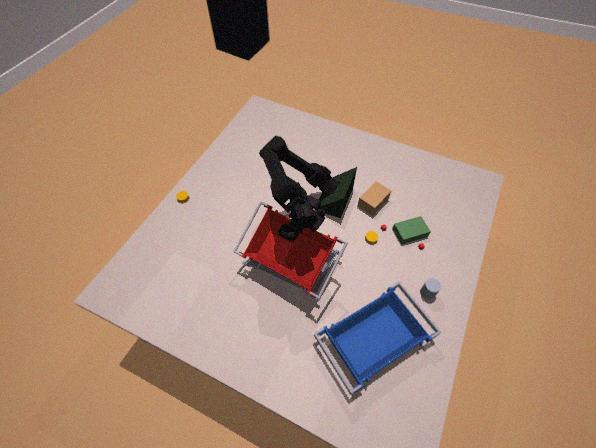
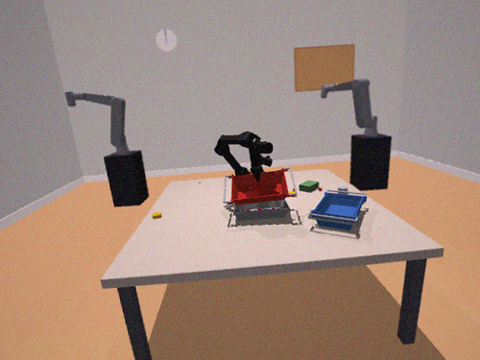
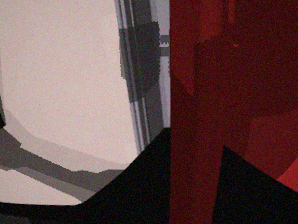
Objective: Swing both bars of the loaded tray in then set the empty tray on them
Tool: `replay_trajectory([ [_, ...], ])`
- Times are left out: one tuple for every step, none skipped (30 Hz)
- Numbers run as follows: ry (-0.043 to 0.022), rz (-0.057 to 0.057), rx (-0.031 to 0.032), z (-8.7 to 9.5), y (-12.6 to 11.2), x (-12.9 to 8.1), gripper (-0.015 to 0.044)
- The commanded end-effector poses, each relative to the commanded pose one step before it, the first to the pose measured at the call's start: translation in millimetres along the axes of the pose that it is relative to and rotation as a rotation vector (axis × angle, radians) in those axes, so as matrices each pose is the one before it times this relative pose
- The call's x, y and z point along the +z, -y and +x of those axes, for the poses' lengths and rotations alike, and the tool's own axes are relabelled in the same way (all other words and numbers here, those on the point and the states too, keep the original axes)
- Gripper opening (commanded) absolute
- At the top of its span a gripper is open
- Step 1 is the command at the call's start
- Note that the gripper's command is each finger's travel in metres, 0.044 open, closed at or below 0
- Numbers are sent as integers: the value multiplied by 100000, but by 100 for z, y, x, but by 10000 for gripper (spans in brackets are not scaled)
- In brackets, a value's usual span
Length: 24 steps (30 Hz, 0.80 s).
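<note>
My gripper (image 1: 292, 227) (image 2: 258, 176) is shut on the back wall of the empty red tray (image 1: 272, 247) (image 2: 258, 188) (image 3: 226, 83) and holds it roughly level. The red tray hangs just above the loaded grey tray (image 1: 331, 260) (image 2: 261, 208) (image 3: 143, 56), which is mostly hidden under it. In the wrist view the grey tray's wall and a grey wire bar (image 3: 136, 119) show left of the red wall. I cannot tell whether the red tray touches the bars. The red tray's own wire bars (image 1: 247, 227) stick out past its ends.
A blue empty tray (image 1: 375, 335) (image 2: 338, 205) lies front right. A dark green wedge (image 1: 341, 192), a tan block (image 1: 375, 195), a green block (image 1: 411, 229) (image 2: 308, 186), two yellow discs (image 1: 371, 236) (image 1: 182, 196), small red balls (image 1: 421, 246) and a grey cylinder (image 1: 431, 286) lie around.
</note>
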State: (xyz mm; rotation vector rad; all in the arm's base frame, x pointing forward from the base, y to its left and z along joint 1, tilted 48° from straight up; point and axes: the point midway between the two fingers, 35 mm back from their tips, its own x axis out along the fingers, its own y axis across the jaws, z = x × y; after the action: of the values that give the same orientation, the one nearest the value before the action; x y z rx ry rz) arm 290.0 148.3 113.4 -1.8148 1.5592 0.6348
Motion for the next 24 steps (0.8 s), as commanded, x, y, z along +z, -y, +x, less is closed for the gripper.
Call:
replay_trajectory([
  [-1691, -2741, -1478, 501, 169, 207, 0],
  [-535, -531, 331, 267, -8, -10, 0],
  [-532, -535, 336, 263, -10, -10, 0],
  [-530, -539, 341, 260, -13, -11, 0],
  [-527, -542, 345, 255, -15, -12, 0],
  [-524, -545, 350, 251, -18, -13, 0],
  [-521, -549, 354, 246, -21, -15, 0],
  [-520, -554, 360, 240, -26, -17, 0],
  [-512, -552, 360, 238, -29, -21, 0],
  [-502, -545, 357, 242, -17, -35, 0],
  [-68, -77, 51, 15, -30, -6, 0],
  [-115, -129, 86, 25, -51, -10, 0],
  [-172, -194, 130, 38, -76, -15, 0],
  [-185, -208, 139, 40, -82, -16, 0],
  [-214, -240, 160, 47, -94, -19, 0],
  [-241, -270, 180, 53, -106, -21, 0],
  [-6, -6, 4, 18, -13, -1, 0],
  [-10, -11, 7, 32, -23, -1, 0],
  [-15, -17, 11, 48, -34, -2, 0],
  [-21, -23, 15, 65, -46, -3, 0],
  [-23, -25, 17, 72, -52, -3, 0],
  [-26, -29, 19, 81, -59, -4, 0],
  [-29, -32, 21, 92, -67, -4, 0],
  [-32, -36, 24, 102, -74, -5, 0],
])
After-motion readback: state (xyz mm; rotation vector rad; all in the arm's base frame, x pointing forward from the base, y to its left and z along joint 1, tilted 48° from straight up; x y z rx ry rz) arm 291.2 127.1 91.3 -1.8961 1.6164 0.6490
